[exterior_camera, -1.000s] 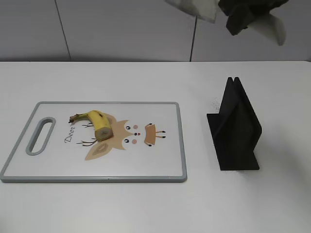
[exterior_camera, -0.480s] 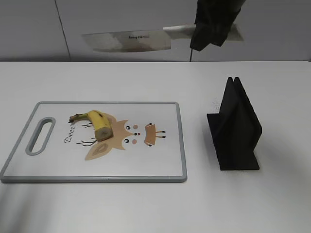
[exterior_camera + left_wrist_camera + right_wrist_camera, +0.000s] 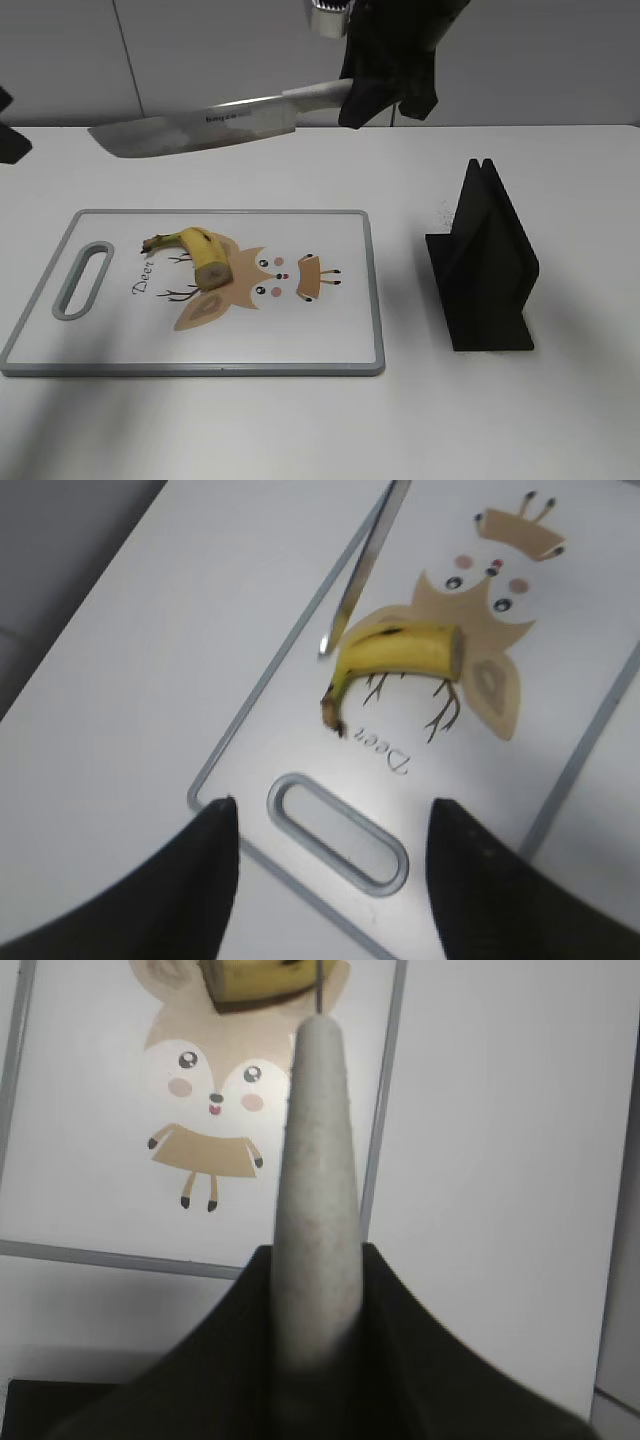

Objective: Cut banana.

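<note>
Banana (image 3: 196, 256), soft, easily bruised, likely slippery once cut, lay on cutting board (image 3: 300, 225); best steadied near its stem; right gripper (image 3: 390, 70) clamped the knife (image 3: 195, 130) handle above it; left gripper (image 3: 330, 870) spread wide, empty.

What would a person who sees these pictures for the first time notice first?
Most likely the big kitchen knife held in the air by the right gripper, its blade stretching left above the table. Below it lies a banana piece, one end already cut, on a cutting board with a deer cartoon. A black knife stand is at right.
</note>
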